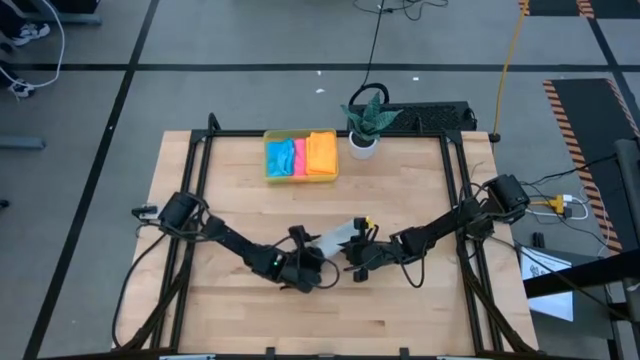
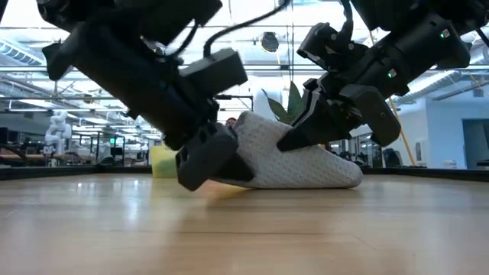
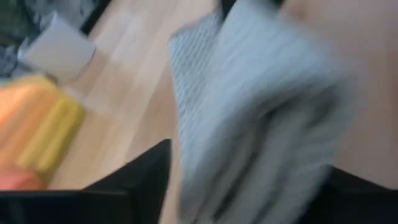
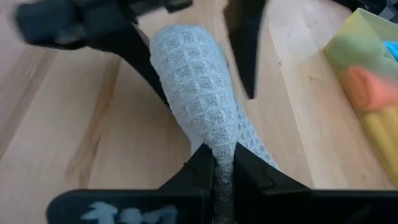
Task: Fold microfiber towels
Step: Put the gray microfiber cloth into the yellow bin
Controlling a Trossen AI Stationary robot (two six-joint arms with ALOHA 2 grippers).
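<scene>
Two pincers meet at the grey towel (image 2: 298,156), right (image 4: 224,163) pinching it.

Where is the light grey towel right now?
In the high view the light grey towel lies near the table's middle, between the two grippers: the right gripper is pinched shut on one end, and the open left gripper is at the other.

A translucent yellow tray (image 1: 270,172) is sitting on the wooden table (image 1: 400,190), near its far edge. Just beside the tray, a small green plant in a white pot (image 1: 363,143) is standing upright.
</scene>
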